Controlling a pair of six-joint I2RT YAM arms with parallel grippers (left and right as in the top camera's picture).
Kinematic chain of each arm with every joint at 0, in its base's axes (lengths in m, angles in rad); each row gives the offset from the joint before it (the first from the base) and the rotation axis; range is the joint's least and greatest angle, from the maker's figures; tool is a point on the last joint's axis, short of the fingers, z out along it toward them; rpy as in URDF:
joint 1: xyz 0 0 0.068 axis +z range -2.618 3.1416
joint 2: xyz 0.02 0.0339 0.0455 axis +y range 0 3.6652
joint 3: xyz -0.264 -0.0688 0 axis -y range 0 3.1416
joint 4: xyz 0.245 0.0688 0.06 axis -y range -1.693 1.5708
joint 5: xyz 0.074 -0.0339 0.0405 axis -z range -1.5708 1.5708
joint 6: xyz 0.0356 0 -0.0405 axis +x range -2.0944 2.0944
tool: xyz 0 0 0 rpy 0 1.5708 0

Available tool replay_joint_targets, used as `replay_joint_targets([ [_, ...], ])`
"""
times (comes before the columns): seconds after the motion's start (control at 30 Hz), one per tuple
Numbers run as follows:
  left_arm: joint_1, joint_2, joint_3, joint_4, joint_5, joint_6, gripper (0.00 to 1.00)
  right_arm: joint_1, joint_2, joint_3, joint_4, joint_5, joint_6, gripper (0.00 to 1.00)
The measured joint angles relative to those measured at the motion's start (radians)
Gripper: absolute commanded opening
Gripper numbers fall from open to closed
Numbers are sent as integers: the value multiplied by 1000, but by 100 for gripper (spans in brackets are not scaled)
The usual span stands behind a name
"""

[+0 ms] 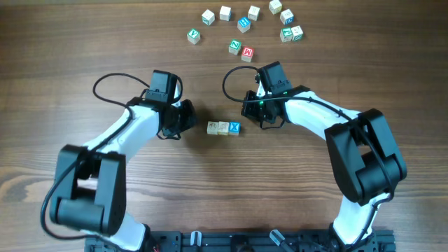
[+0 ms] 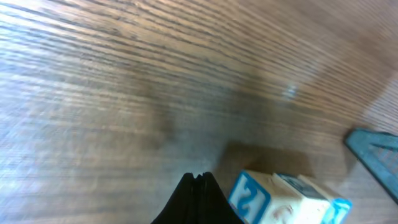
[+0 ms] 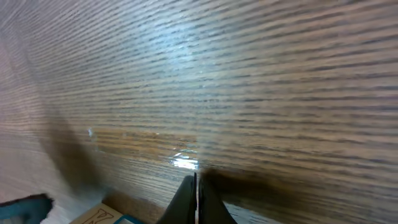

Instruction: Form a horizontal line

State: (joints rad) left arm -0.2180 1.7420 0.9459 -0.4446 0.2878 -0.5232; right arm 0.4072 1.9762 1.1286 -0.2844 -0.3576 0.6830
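Three small wooden alphabet cubes [image 1: 223, 128], one blue-lettered, are laid touching in a row on the desk [image 1: 70, 70], between the left claw [image 1: 192, 117] and right claw [image 1: 246, 114]. Both are closed and empty. The line is judged formed.

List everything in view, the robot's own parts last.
row of cubes: three, two pale tops and one blue X, side by side at the table's centre
loose cubes: about eleven, green, blue or red letters or pale, scattered along the far side
table: one, brown wood, under everything
left arm: one, white and black, left of the row
right arm: one, white and black, right of the row
left claw: one, black, shut, empty, beside the row
right claw: one, black, shut, empty, beside the row
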Motion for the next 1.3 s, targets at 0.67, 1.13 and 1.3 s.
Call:
replay_joint_targets([
  [0.67,-67,39,-1,46,70,-7,4,-105,-554,0,-240,13,-84,4],
  [1.13,-75,39,-1,34,70,-19,4,-105,-711,0,-349,117,-87,4],
  [1.3,-89,39,-1,34,70,-22,4,-105,-711,0,-359,131,-87,4],
])
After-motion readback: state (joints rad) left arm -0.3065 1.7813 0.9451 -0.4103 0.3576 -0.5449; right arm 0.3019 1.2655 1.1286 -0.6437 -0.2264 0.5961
